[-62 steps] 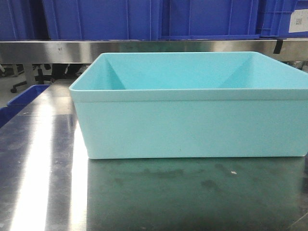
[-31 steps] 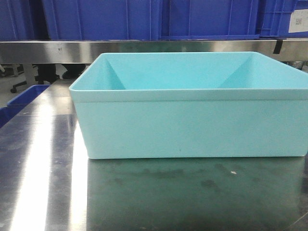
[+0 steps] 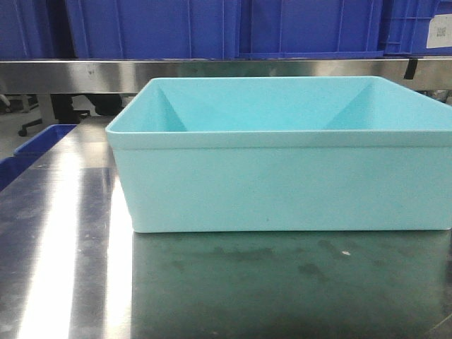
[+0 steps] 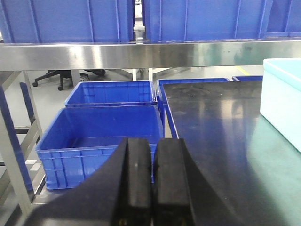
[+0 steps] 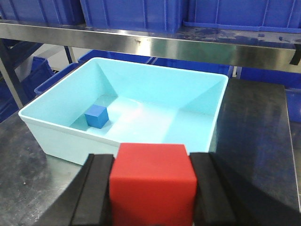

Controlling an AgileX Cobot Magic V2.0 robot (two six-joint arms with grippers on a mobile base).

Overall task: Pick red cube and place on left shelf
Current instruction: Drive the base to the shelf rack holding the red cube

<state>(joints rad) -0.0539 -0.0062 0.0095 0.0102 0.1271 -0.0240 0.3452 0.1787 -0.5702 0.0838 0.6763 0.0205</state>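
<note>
Front view: a pale turquoise tub (image 3: 282, 183) fills the middle of the frame, standing on the shiny bench (image 3: 70, 247). The steel rail of the left shelf (image 3: 70, 74) crosses the upper part, with blue crates (image 3: 155, 28) on it. No end effector shows here.

Left wrist view: the left end effector (image 4: 153, 150) sits at lower centre, clenched, its black fingers pressed together with nothing between them. Two open floor crates (image 4: 103, 136) lie centre left, beside the bench.

Right wrist view: the right end effector (image 5: 151, 165) at lower centre is grasping the red cube (image 5: 153, 183), which sits between its fingers in front of the tub's near wall. A blue cube (image 5: 97, 116) rests in the tub's left corner.
</note>
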